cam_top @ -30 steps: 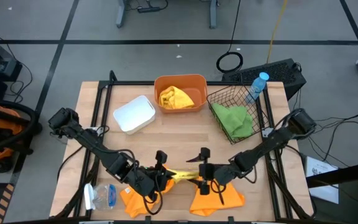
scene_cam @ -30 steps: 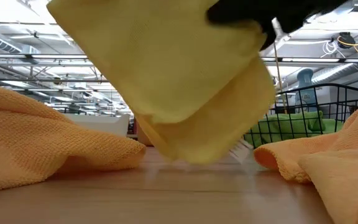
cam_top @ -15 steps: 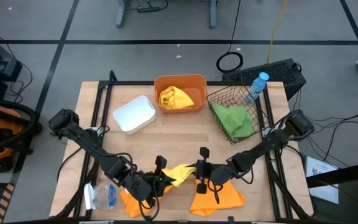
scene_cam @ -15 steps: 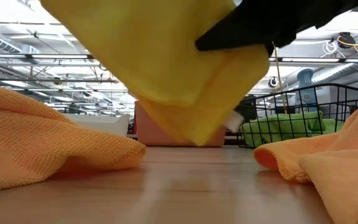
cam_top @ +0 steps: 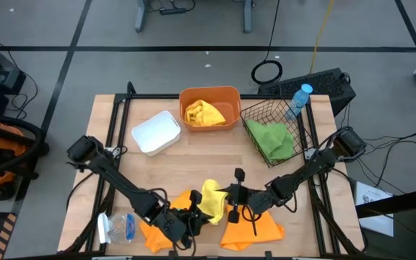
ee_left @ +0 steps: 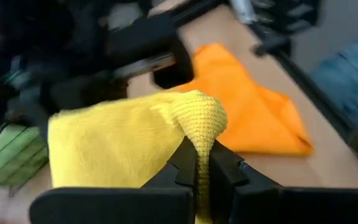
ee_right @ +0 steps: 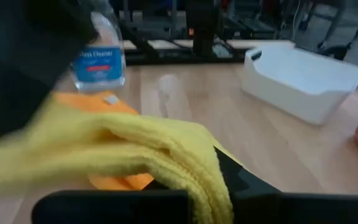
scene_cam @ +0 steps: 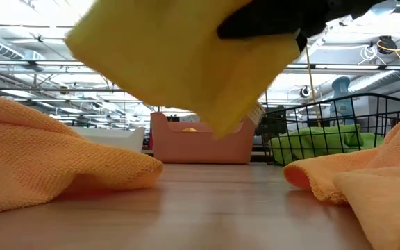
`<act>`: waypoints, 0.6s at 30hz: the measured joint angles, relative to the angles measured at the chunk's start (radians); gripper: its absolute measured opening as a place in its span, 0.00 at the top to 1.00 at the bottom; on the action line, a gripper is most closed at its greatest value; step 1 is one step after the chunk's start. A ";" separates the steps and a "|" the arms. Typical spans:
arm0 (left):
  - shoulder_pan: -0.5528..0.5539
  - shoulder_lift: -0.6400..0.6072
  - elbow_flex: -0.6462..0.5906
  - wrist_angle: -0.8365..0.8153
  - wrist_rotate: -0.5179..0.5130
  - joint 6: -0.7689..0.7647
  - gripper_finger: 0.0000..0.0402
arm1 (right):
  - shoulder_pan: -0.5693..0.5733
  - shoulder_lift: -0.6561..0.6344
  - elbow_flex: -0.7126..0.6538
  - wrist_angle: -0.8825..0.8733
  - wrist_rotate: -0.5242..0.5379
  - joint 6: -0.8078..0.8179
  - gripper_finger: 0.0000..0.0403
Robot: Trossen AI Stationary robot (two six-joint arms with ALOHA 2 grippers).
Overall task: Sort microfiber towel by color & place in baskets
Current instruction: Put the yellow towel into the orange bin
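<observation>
A yellow towel [cam_top: 209, 199] hangs bunched between my two grippers near the table's front edge, clear of the wood in the low view [scene_cam: 179, 62]. My left gripper [cam_top: 196, 217] is shut on its left side and my right gripper [cam_top: 230, 204] on its right side. One orange towel [cam_top: 156, 232] lies under the left arm, another [cam_top: 253, 230] under the right. The orange tub [cam_top: 209, 92] holds a yellow towel [cam_top: 204, 113]. In the black wire basket [cam_top: 266, 108] lies a green towel [cam_top: 273, 141]. The white tray [cam_top: 156, 133] stands left of the tub. My left gripper pinches a fold of the yellow towel [ee_left: 199, 121] between its two fingers [ee_left: 185, 163]. The fold bulges past the fingertips and the rest spreads out beyond them, clear of the table. My right gripper is shut on the towel's other side [ee_right: 185, 155]. The cloth lies over its fingers and hides where they meet it.
A clear bottle [cam_top: 118, 227] lies at the near left corner beside the orange towel. A blue-capped bottle [cam_top: 300, 97] stands at the wire basket's far side. Bare wood [cam_top: 208, 162] lies between the grippers and the containers.
My left gripper has moved toward the table's near edge and a little to the right, farther from my right gripper. The yellow towel, hanging from my left gripper alone before, has bunched up and risen; in the low view its lower edge now hangs in front of the orange tub's upper part.
</observation>
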 joint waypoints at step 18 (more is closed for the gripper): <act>-0.069 0.021 -0.002 -0.004 -0.289 -0.176 0.28 | 0.018 -0.082 0.001 0.023 -0.006 -0.134 0.99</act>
